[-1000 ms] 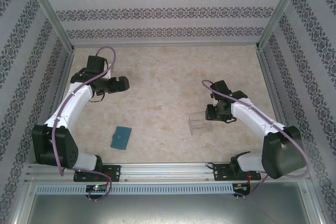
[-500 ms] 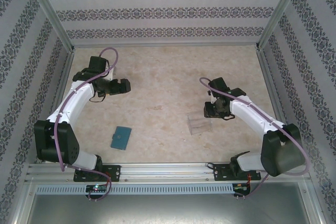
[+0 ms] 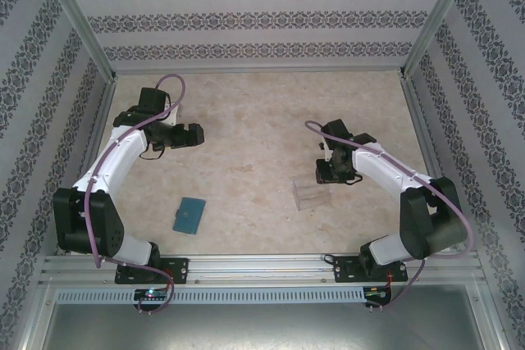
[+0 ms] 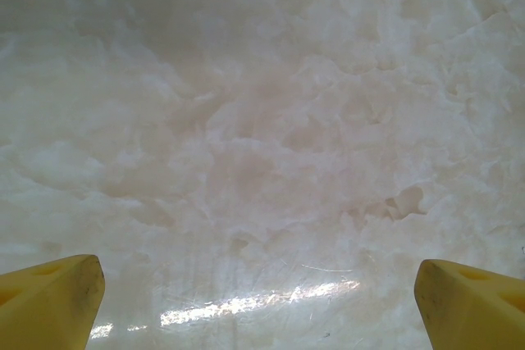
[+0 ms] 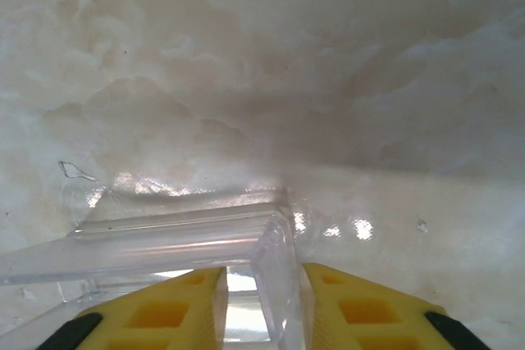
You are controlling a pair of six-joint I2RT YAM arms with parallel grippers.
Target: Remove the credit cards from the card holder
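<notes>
Your left gripper hangs wide open over the bare marbled desk. Your right gripper straddles one wall of the clear plastic box; you cannot tell whether it pinches. The small teal-blue folding card holder lies flat near the left arm's base, well apart from both grippers.

Yellow on the right fingers and left fingers. Between the right fingers, colourless see-through box. Under both, cream table marbled beige. Nearer than the left fingers, teal card holder. Around, white walls banded with dark floral stripes.
</notes>
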